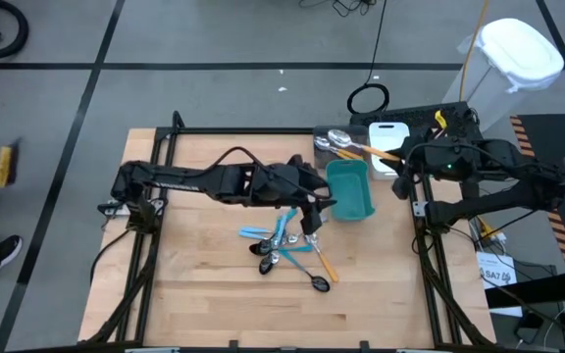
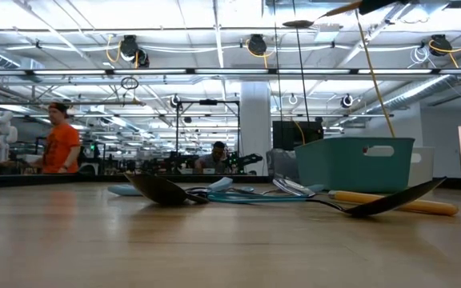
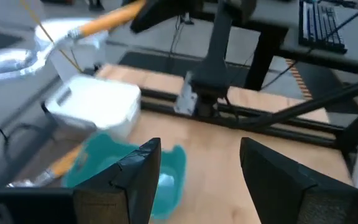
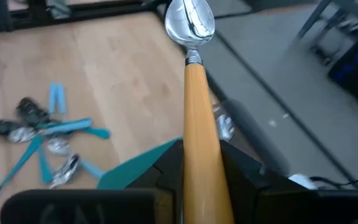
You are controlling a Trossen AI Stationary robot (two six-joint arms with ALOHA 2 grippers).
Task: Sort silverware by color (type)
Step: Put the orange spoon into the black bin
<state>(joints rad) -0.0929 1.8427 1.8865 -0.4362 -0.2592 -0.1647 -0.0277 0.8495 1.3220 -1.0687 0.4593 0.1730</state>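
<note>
Scattered on the wooden table (image 1: 194, 294): blue-handled utensils (image 1: 282, 235) and black spoons (image 1: 319, 283), beneath the partly open left gripper (image 1: 312, 221). Beyond, past the teal bin (image 1: 349, 190), an orange-handled spoon (image 4: 194, 93) clamped in the right gripper (image 4: 197, 171), held above the gray bin (image 1: 333, 144).

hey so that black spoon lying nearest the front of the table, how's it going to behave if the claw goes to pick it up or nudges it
The black spoon looks thin, with a black head joined to a teal handle, so probably stiff and light. Its bowl rests on a curved underside with the tip raised, so a nudge would likely rock or spin it. It lies low against the wooden table, so claw fingers may slip off rather than get under it.
</note>
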